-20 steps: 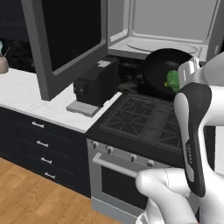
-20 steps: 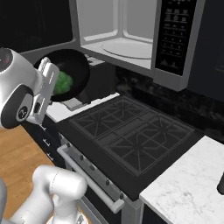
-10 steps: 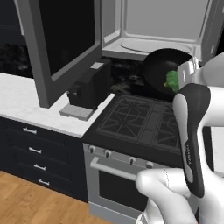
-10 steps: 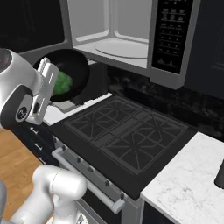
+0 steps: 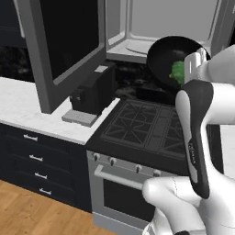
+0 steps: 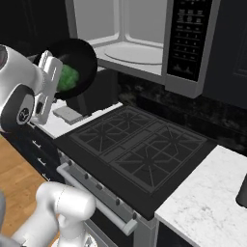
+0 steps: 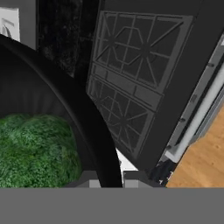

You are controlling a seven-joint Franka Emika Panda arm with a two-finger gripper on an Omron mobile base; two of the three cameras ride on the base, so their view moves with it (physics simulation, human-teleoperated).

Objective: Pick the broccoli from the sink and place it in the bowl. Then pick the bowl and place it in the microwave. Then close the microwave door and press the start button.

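My gripper is shut on the rim of the glossy black bowl, which hangs tilted above the stove in front of the open microwave. The green broccoli lies inside the bowl near the fingers. In the right base view the bowl with the broccoli sits left of the microwave cavity, held by the gripper. The microwave door stands swung wide to the left. In the hand view the gripper clamps the bowl wall beside the broccoli. The sink is out of view.
A black coffee machine stands on the white counter left of the black gas stove. The microwave's control panel is on its right side. Right of the stove is more white counter.
The whole picture has shifted only slightly: stove and microwave are almost where they were. The bowl with the broccoli stays in the gripper, unchanged relative to the arm.
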